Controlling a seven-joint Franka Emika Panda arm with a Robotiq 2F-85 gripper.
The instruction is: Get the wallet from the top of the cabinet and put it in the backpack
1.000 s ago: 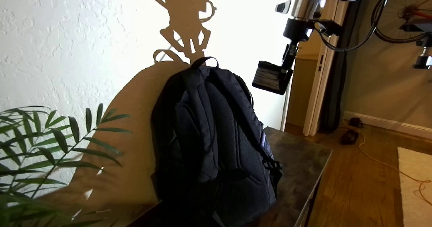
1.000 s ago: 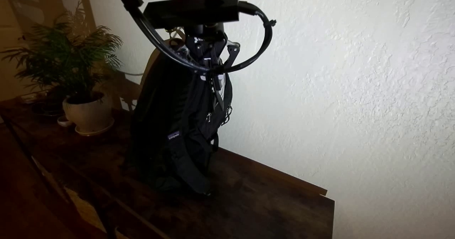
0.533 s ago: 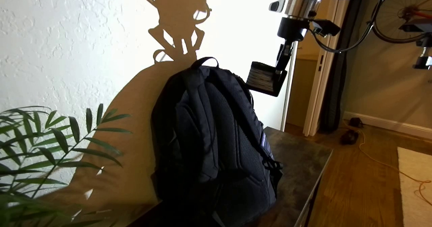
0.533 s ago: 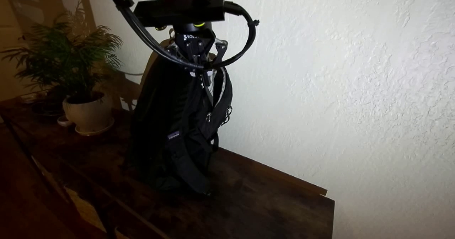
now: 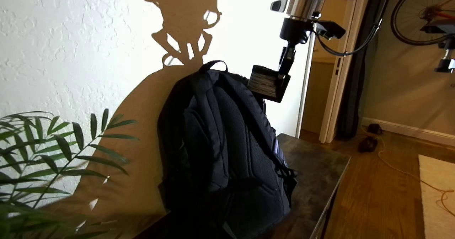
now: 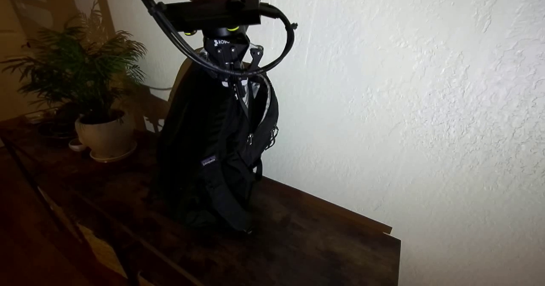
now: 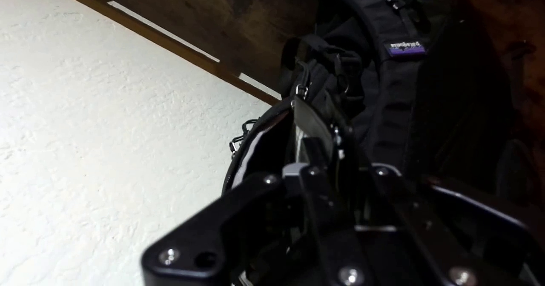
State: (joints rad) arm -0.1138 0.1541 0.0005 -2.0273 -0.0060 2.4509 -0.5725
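On the cabinet (image 6: 323,243), close to its long back edge, stands the backpack (image 5: 233,136), and beside its top hangs the tool (image 5: 283,74), closed on the wallet (image 5: 262,82). I expect the wallet to be light, fairly stiff, slightly slick and hard to damage, so a firm pinch near an edge suits it. It tilts out from the tool toward the backpack; whether wallet and backpack touch I cannot tell.

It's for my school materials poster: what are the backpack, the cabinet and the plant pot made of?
The backpack looks like matte black cloth, with soft creases and mesh-textured padding.
The cabinet seems wood or wood-look board: smooth, mottled dark brown, perhaps a faint sheen.
The plant pot may be ceramic or plastic: pale, dull, with stiff rounded sides.
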